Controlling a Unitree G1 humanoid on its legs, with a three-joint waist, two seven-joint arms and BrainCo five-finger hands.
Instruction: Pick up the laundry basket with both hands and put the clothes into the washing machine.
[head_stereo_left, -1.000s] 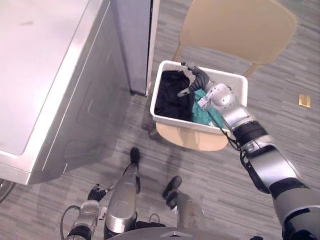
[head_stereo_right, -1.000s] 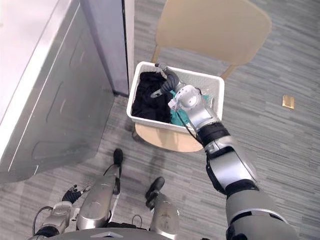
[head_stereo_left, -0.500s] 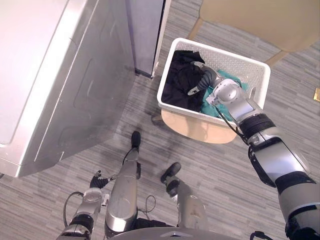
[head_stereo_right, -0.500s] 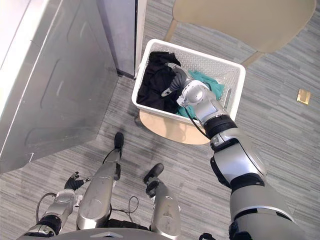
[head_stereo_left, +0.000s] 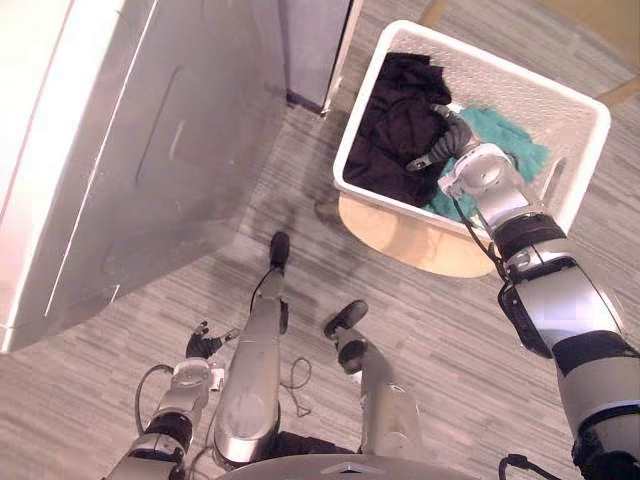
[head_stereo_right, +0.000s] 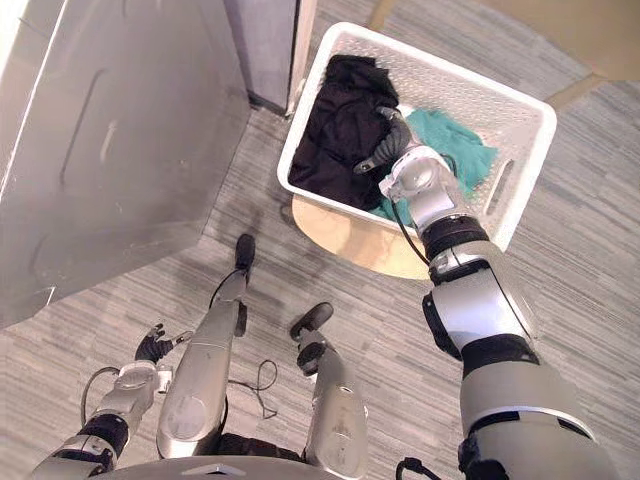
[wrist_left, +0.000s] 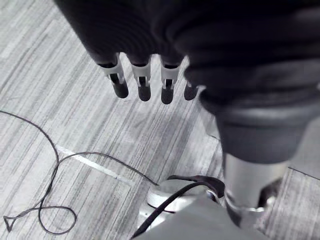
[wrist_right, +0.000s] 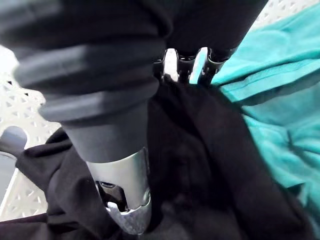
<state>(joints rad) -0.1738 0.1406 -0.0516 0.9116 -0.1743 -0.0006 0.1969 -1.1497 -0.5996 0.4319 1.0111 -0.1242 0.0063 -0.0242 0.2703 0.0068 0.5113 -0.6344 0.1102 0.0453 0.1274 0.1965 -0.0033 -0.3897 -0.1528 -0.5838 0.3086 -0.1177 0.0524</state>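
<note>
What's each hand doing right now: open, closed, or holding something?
Left hand: open, holding nothing.
Right hand: in the laundry basket, on the black garment; open, holding nothing.

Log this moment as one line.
right hand on black garment in white plastic laundry basket | left hand open over grey floor

The left robot hand (wrist_left: 145, 80) hangs over the grey plank floor (wrist_left: 60, 115) (fingers straight, tips clear of it).

No words, numbers or signs can be read here. The big grey metal washing machine (head_stereo_left: 150, 150) and the white plastic laundry basket (head_stereo_left: 520, 78) look plain.
</note>
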